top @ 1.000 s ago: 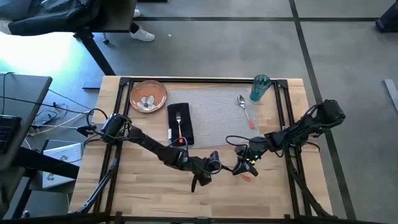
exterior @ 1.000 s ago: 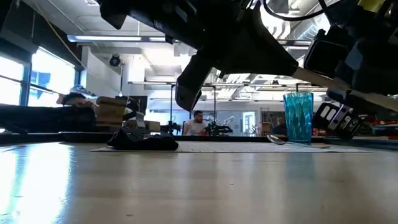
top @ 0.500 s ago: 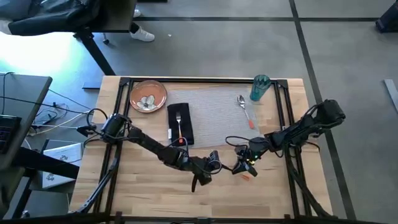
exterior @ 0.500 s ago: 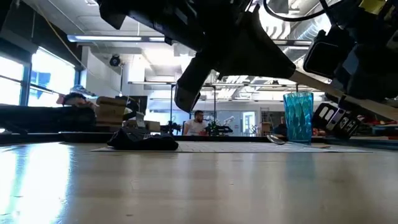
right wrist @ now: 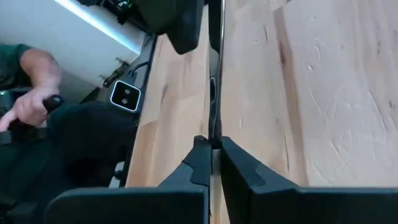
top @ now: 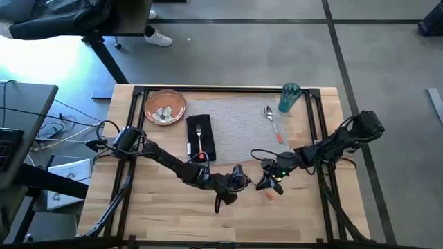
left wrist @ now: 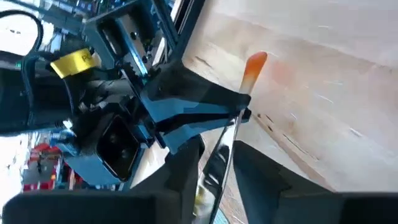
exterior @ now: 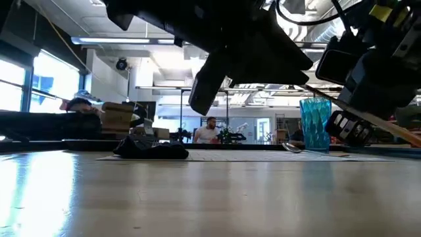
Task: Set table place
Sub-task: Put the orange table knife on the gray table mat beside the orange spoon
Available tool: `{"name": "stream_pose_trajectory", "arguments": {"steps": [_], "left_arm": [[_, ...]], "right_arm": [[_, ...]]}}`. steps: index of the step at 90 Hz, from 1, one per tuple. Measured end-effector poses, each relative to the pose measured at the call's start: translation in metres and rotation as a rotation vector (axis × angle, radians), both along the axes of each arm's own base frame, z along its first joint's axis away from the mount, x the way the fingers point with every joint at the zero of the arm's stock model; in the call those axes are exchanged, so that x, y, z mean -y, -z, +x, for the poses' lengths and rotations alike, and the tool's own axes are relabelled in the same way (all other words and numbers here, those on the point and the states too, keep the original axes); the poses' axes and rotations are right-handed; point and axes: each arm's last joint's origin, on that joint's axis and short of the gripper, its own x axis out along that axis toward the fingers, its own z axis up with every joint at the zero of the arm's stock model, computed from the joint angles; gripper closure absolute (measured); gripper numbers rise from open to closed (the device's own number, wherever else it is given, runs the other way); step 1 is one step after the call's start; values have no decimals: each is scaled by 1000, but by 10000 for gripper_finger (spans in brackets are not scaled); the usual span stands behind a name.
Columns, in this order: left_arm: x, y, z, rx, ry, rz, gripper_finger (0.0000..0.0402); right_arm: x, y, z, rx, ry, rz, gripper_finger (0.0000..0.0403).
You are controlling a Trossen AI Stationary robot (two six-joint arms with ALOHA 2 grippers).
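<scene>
My right gripper is shut on an orange-handled knife above the bare wood near the table's front. My left gripper is open just to its left, and its fingers stand on either side of the knife's metal blade; whether they touch it I cannot tell. The grey placemat lies behind. On it are a black napkin with a fork, a spoon and a teal cup. The orange-brown plate sits at the far left. My right gripper pinches the knife's metal shaft between its two fingers, close below the orange handle. The fingers come slanting down from the table's right and lie across the knife. The knife is lifted clear of the table and tilted, its handle end lower.
Black rail frames run along the table's sides and far edge. Bare wood stretches along the near edge. Beyond the table a person's hand holds a control grip.
My right gripper has shifted a little toward the table's left and tipped with the knife, whose orange handle end now slants lower. My left gripper has edged toward it.
</scene>
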Motion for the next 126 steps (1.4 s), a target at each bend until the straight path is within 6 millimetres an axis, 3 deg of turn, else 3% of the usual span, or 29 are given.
{"name": "stream_pose_trajectory", "arguments": {"steps": [24, 47, 74, 85, 104, 126], "left_arm": [[6, -4, -5, 65, -197, -131, 292], [27, -41, -25, 195, -324, -431, 292], [34, -66, -59, 113, -436, -633, 292], [30, -63, -73, 54, -505, -678, 296], [18, -38, -85, -6, -562, -729, 300], [8, -28, -84, -32, -554, -762, 300]], "right_arm": [[1, 0, 1, -19, 60, 17, 401], [10, 0, 4, -68, 164, 99, 402], [38, 2, 9, -159, 377, 234, 402], [52, 5, 10, -213, 479, 285, 403], [74, 5, 8, -252, 602, 329, 403], [99, -19, 9, -324, 672, 255, 403]]}}
